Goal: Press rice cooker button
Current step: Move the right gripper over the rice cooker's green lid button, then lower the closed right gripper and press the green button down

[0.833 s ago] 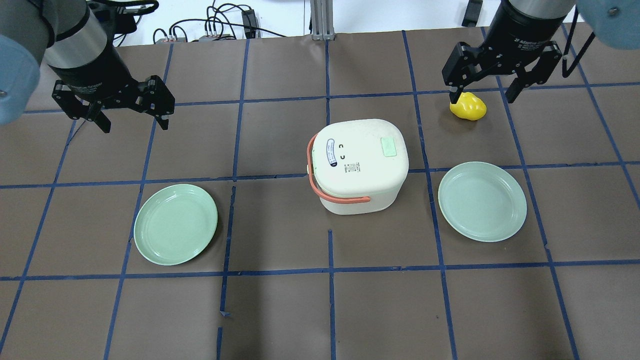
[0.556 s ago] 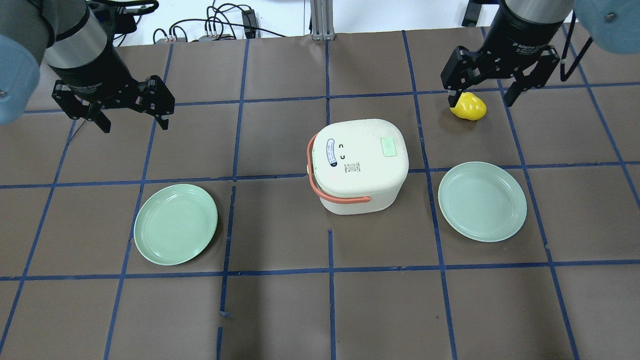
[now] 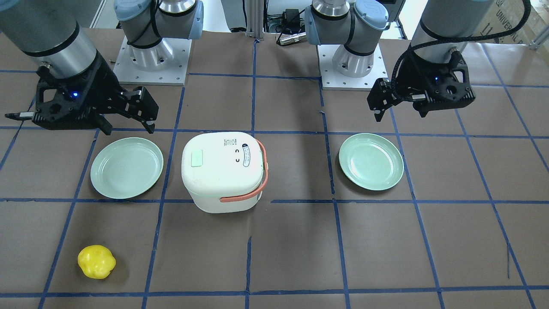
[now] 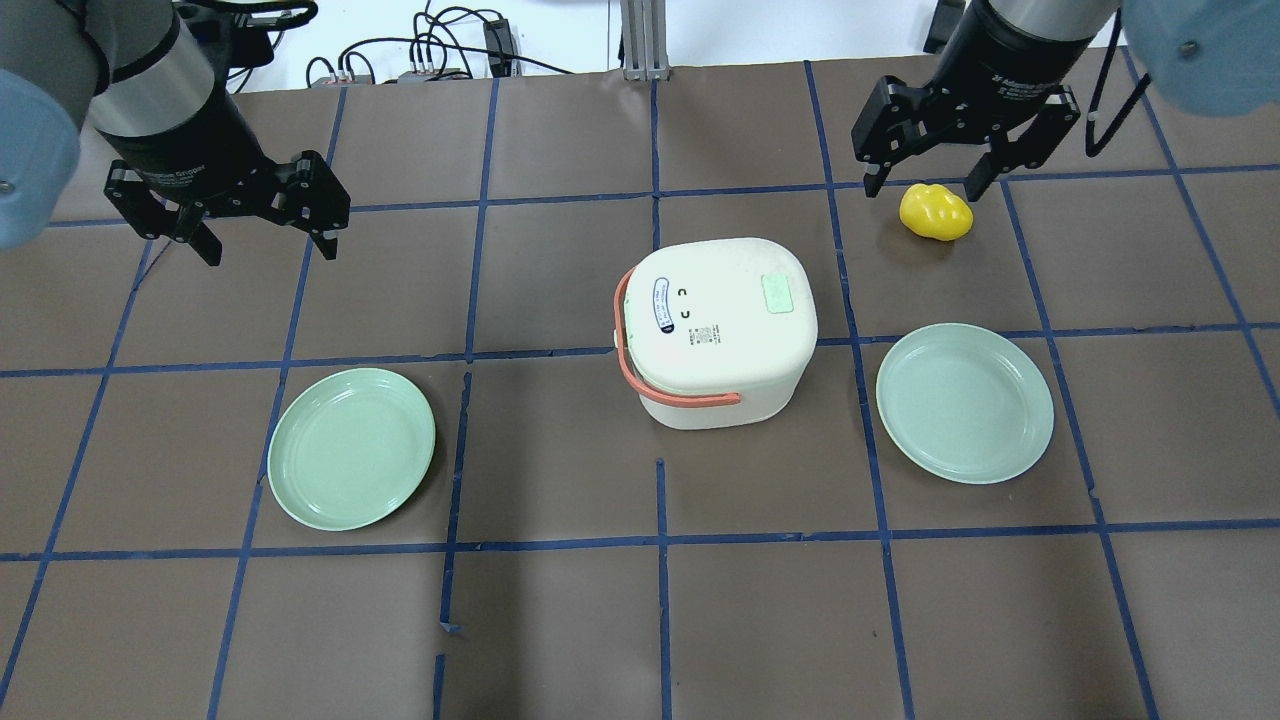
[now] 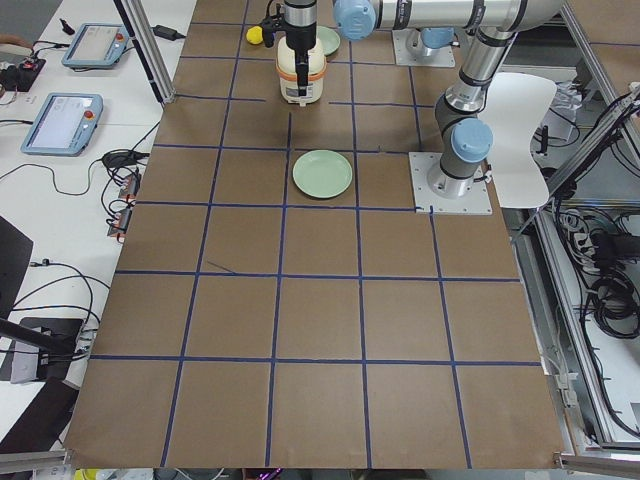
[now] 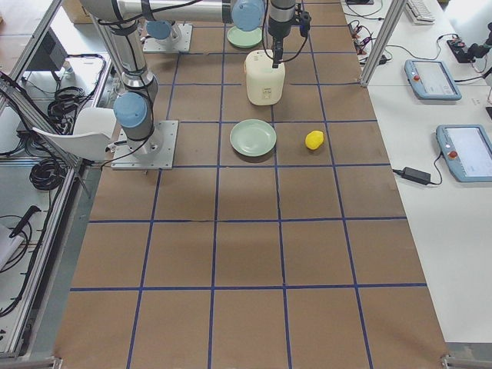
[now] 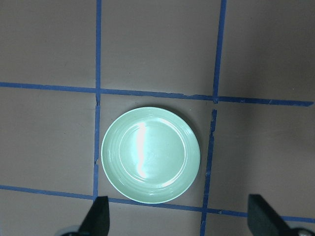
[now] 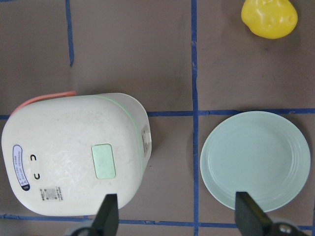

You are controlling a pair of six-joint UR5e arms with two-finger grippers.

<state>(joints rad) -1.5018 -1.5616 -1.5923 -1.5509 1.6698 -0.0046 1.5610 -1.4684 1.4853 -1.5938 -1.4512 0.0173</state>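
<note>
Rice cooker button (image 4: 778,293) untouched, approach step; right gripper (image 4: 922,185) wide, empty, must travel over it; left gripper (image 4: 270,250) wide, empty.

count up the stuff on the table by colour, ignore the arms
green: 2 plates
white: 1 rice cooker
yellow: 1 lumpy object
total: 4
</note>
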